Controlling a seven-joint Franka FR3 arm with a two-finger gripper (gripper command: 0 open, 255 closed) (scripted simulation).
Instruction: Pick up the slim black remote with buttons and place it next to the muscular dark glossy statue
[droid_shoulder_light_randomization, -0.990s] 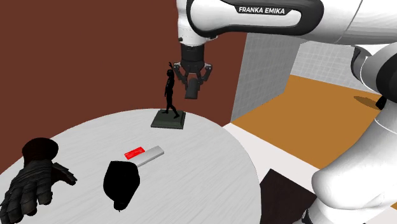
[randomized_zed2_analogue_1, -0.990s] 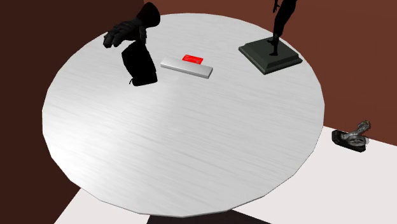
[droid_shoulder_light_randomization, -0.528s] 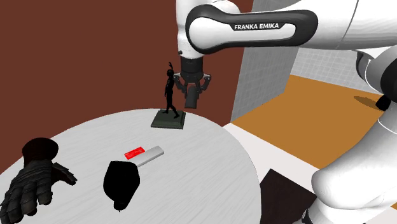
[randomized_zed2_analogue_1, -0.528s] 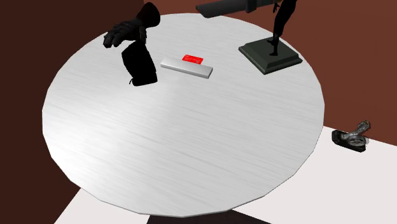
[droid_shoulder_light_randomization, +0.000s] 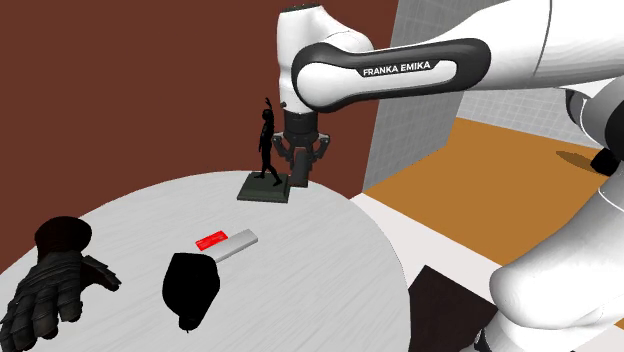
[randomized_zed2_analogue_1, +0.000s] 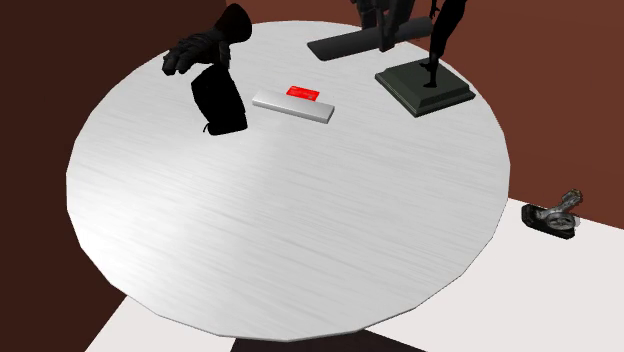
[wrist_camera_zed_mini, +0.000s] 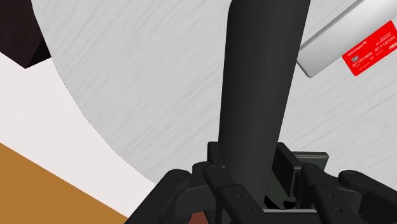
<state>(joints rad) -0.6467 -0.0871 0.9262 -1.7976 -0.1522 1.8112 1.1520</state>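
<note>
My gripper (droid_shoulder_light_randomization: 299, 172) is shut on a slim dark remote (droid_shoulder_light_randomization: 298, 163), holding it low over the round table (droid_shoulder_light_randomization: 330, 265), just off the shoulder view's right of the statue's base (droid_shoulder_light_randomization: 265, 188). The dark glossy statue (droid_shoulder_light_randomization: 266, 140) stands upright on that square base at the table's far edge. In the second exterior view the remote (randomized_zed2_analogue_1: 352, 43) hangs lengthwise from the gripper (randomized_zed2_analogue_1: 385, 28), close beside the statue base (randomized_zed2_analogue_1: 425, 88). In the wrist view the remote (wrist_camera_zed_mini: 257, 83) runs out long from between the fingers of the gripper (wrist_camera_zed_mini: 254, 184), over the pale tabletop (wrist_camera_zed_mini: 146, 83).
A flat grey bar with a separate red card beside it lies mid-table. A black pouch (droid_shoulder_light_randomization: 190, 288) and a black glove (droid_shoulder_light_randomization: 55, 285) sit nearer the shoulder view's left. A small metal object (randomized_zed2_analogue_1: 555, 215) lies on the white floor off the table. Orange floor (droid_shoulder_light_randomization: 490, 170) spreads beyond the table.
The arm has come down steadily with the remote in the gripper, from beside the statue's upper body to low beside its base. Nothing on the table has moved.
</note>
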